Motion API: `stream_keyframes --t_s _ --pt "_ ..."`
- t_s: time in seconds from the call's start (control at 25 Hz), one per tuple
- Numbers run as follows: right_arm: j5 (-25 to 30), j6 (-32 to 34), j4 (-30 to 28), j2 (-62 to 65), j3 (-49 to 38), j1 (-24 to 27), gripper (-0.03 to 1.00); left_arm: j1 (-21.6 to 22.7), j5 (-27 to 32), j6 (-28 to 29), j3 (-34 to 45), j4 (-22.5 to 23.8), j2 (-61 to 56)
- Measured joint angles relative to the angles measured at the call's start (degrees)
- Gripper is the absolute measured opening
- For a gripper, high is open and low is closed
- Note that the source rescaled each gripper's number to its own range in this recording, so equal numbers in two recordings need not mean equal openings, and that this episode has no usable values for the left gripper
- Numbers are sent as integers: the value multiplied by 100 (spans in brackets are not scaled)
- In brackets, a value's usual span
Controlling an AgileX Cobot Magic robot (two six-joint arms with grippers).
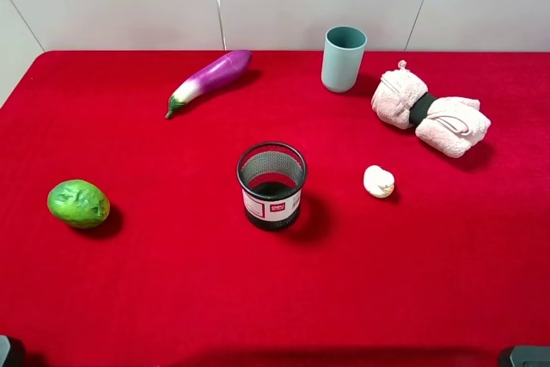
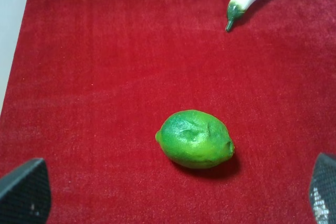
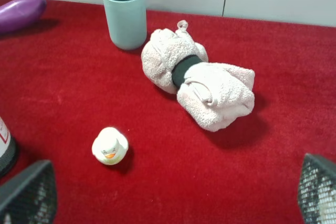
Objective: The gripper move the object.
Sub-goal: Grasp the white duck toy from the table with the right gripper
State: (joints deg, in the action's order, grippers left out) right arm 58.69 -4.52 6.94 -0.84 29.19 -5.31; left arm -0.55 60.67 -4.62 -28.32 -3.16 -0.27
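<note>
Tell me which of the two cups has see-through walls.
The black mesh cup in the middle of the table: its wire walls let you see through to the inside. The teal cup near the back edge has solid walls.

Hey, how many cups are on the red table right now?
2. A teal cup stands at the back, just left of the towel. A mesh cup stands near the middle of the table. Nothing in view looks big enough to hide another.
</note>
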Motion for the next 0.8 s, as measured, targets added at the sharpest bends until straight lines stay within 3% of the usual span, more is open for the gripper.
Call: stream_keyframes --t_s 0.4,0.8 --pt "20 -434 110 -1705 778 0 100 0 0 0 0 0 0" --pt "13 -632 210 -2900 818 -144 100 0 0 0 0 0 0"
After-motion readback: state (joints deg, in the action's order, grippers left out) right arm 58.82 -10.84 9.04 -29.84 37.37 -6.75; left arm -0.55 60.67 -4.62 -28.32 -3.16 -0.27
